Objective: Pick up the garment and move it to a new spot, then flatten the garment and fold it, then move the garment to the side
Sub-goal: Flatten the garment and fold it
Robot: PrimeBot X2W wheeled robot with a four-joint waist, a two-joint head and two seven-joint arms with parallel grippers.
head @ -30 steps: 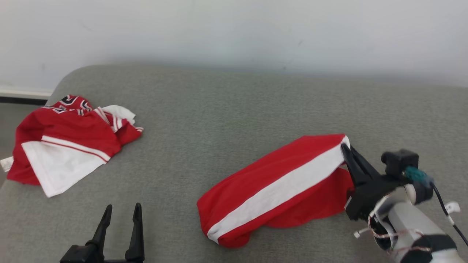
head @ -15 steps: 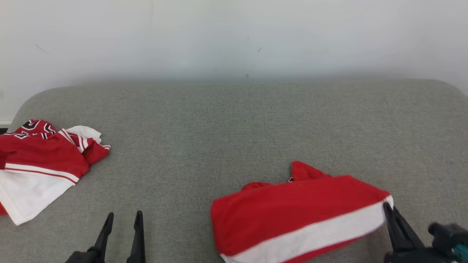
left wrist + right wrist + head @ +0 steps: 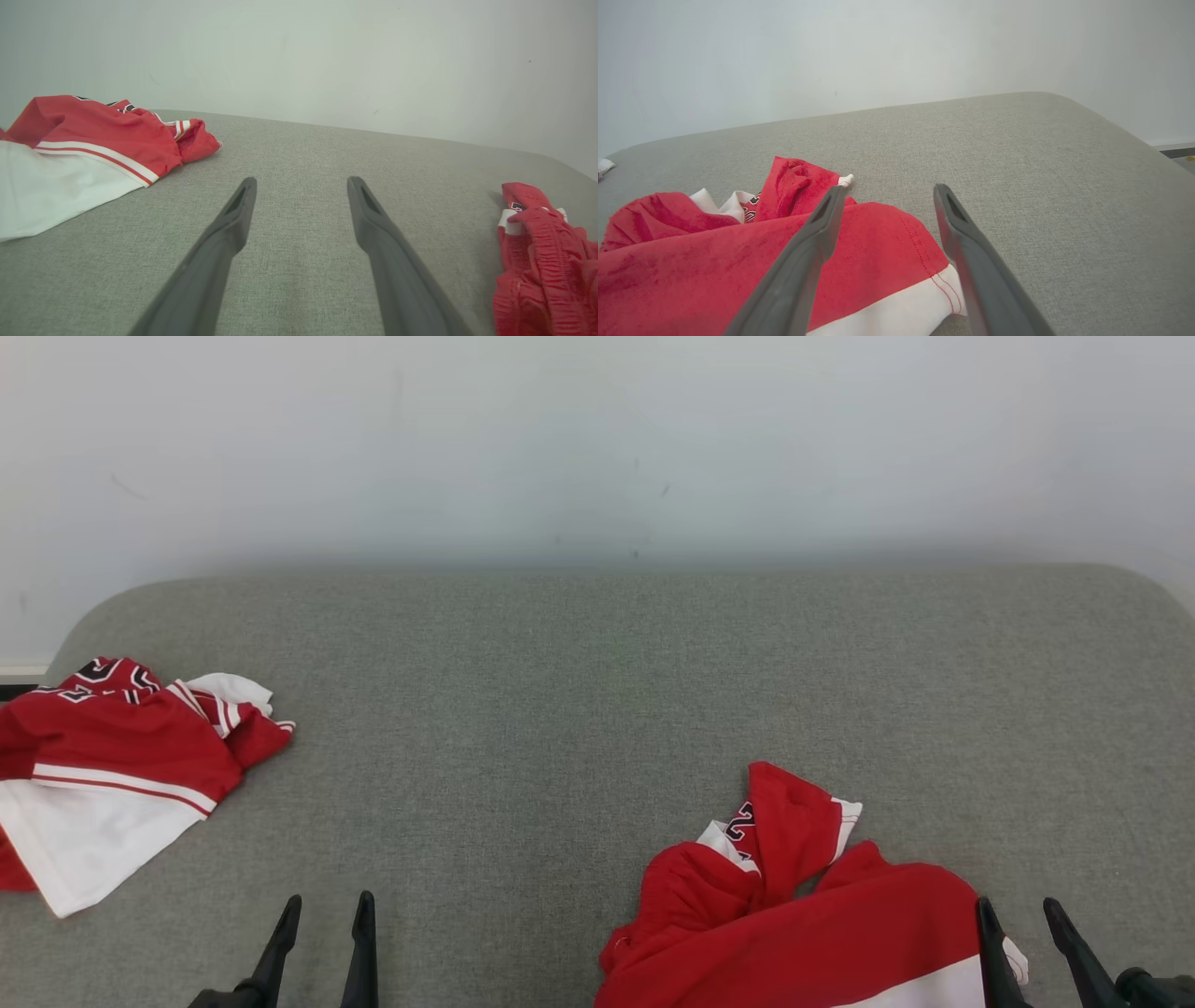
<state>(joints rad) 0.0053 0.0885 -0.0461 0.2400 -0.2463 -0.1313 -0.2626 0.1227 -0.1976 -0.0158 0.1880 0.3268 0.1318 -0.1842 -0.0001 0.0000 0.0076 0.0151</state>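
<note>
Right claw point(image 3: 1025, 943) has let go of the red garment point(image 3: 812, 943), which a moment ago hung stretched from its closed tips. Cloth now lies slumped in a crumpled heap on the grey upholstered surface point(image 3: 560, 709), near right, at the head view's bottom edge. White band along its near hem; 1 fold stands up showing a black-and-white print.

Right claw: released, 2 fingers spread, just at the heap's right edge. Right wrist view: its left finger point(image 3: 815, 242) crosses over the red cloth, and the white hem corner lies between the fingers, ungripped.

Left claw point(image 3: 327, 933): unchanged, released, nothing between its fingers, low over bare surface, well apart from the garment.

Second red-and-white jersey point(image 3: 112, 756) lies crumpled at far left. Pale wall point(image 3: 597, 448) behind.
</note>
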